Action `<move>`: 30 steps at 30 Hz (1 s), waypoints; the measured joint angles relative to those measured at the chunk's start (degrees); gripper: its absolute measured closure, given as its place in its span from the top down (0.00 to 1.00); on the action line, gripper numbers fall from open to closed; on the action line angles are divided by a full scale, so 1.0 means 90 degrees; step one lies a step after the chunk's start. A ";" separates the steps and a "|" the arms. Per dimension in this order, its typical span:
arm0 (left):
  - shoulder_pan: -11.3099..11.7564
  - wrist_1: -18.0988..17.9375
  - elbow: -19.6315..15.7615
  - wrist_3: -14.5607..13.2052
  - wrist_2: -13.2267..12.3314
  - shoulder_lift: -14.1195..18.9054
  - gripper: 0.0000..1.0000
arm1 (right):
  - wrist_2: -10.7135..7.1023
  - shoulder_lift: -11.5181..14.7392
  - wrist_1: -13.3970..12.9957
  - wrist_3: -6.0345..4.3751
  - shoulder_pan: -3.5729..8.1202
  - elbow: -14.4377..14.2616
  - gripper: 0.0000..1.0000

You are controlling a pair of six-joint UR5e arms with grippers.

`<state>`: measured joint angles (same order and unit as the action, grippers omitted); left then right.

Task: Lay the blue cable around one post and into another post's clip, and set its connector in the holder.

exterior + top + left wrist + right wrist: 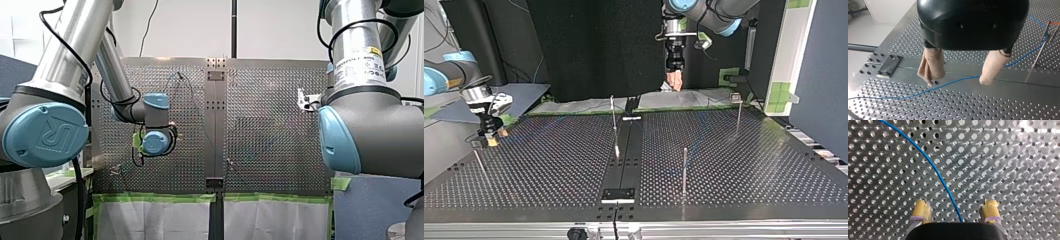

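Two arms are seen, each with one pincer, over one table (749, 165) of bright metal. The table is drilled all over with small round holes and is split by a plain flat strip (629, 150) down its middle. Four thin, upright metal posts (684, 170) are counted in the top view. One blue cable (898, 97) is seen, thin and round, lying slack on the table.

In the left wrist view the cable is laid across the plain strip. It is carried on to a post with a clip (1040, 51), against which it is seen.

My left gripper (957, 82) has a rounded black body, and its two fingers (932, 66) are wrapped in rough beige cloth. The fingers are set wide apart and nothing is held. In the top view it is seen hanging well above the table's far edge.

My right gripper (956, 201) has two yellow pads (921, 210), worn at the edges. They are also spread wide, low over the holes. The cable is passed in a gentle curve between the pads, closer to neither, and it is not gripped. Whether the pads touch the table cannot be told.
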<state>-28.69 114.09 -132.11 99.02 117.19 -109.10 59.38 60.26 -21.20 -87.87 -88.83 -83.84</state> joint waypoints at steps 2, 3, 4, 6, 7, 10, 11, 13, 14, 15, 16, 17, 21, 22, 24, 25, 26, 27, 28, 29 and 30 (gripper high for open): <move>0.0001 0.0000 -0.0002 0.0001 0.0001 0.0000 0.99 | 0.0007 0.0000 0.0043 0.0057 -0.0019 0.0000 0.99; 0.0005 0.0000 -0.0003 0.0002 0.0002 0.0000 0.99 | 0.0011 0.0001 0.0074 0.0096 -0.0033 0.0000 0.99; 0.0007 0.0000 -0.0004 0.0002 0.0000 0.0001 0.99 | 0.0016 0.0004 0.0096 0.0124 -0.0045 -0.0001 0.99; 0.0011 0.0000 -0.0004 0.0003 -0.0004 0.0001 0.99 | 0.0035 0.0011 0.0143 0.0179 -0.0071 -0.0001 0.99; 0.0011 0.0000 -0.0004 0.0003 -0.0005 0.0000 0.99 | 0.0052 0.0017 0.0166 0.0203 -0.0082 0.0000 0.99; 0.0013 0.0000 -0.0005 0.0003 0.0002 0.0000 0.99 | 0.0127 0.0065 0.0262 0.0305 -0.0118 -0.0001 0.99; 0.0014 0.0000 -0.0006 0.0003 0.0004 0.0000 0.99 | 0.0150 0.0087 0.0301 0.0342 -0.0130 0.0000 0.99; 0.0018 0.0000 -0.0009 0.0003 0.0008 0.0000 0.99 | 0.0193 0.0143 0.0394 0.0427 -0.0158 0.0000 0.99; 0.0019 0.0000 -0.0010 0.0003 0.0009 0.0001 0.99 | 0.0205 0.0169 0.0433 0.0462 -0.0172 -0.0001 0.99; 0.0021 0.0000 -0.0009 0.0003 0.0008 0.0002 0.99 | 0.0218 0.0196 0.0483 0.0504 -0.0190 -0.0002 0.99; 0.0025 -0.0001 -0.0010 0.0005 0.0006 0.0002 0.99 | 0.0226 0.0213 0.0521 0.0537 -0.0204 -0.0004 0.99; 0.0027 -0.0003 -0.0011 0.0007 0.0003 0.0001 0.99 | 0.0232 0.0225 0.0559 0.0571 -0.0221 -0.0004 0.99; 0.0037 -0.0002 -0.0012 0.0009 0.0000 0.0001 0.99 | 0.0285 0.0249 0.0753 0.0756 -0.0320 -0.0026 0.99; 0.0041 -0.0002 -0.0012 0.0010 0.0002 0.0001 0.99 | 0.0294 0.0251 0.0794 0.0805 -0.0345 -0.0041 0.99; 0.0050 -0.0001 -0.0013 0.0015 0.0003 0.0001 0.99 | 0.0301 0.0252 0.0854 0.0917 -0.0408 -0.0099 0.99; 0.0053 -0.0001 -0.0013 0.0023 0.0001 0.0001 0.99 | 0.0302 0.0252 0.0865 0.0964 -0.0436 -0.0134 0.99; 0.0055 0.0000 -0.0014 0.0034 -0.0001 0.0001 0.99 | 0.0304 0.0252 0.0871 0.1011 -0.0466 -0.0170 0.99; 0.0057 -0.0001 -0.0014 0.0055 -0.0005 0.0001 0.99 | 0.0310 0.0252 0.0870 0.1072 -0.0511 -0.0221 0.99; 0.0058 -0.0004 -0.0013 0.0075 -0.0011 0.0001 0.99 | 0.0320 0.0253 0.0865 0.1113 -0.0551 -0.0261 0.99; 0.0058 -0.0008 -0.0013 0.0100 -0.0023 0.0000 0.99 | 0.0337 0.0253 0.0856 0.1147 -0.0594 -0.0301 0.99; 0.0059 -0.0012 -0.0014 0.0138 -0.0044 0.0001 0.99 | 0.0375 0.0254 0.0833 0.1183 -0.0659 -0.0362 0.99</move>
<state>-28.16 113.98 -132.24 100.26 116.79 -109.09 62.76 62.55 -13.70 -77.23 -94.76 -87.09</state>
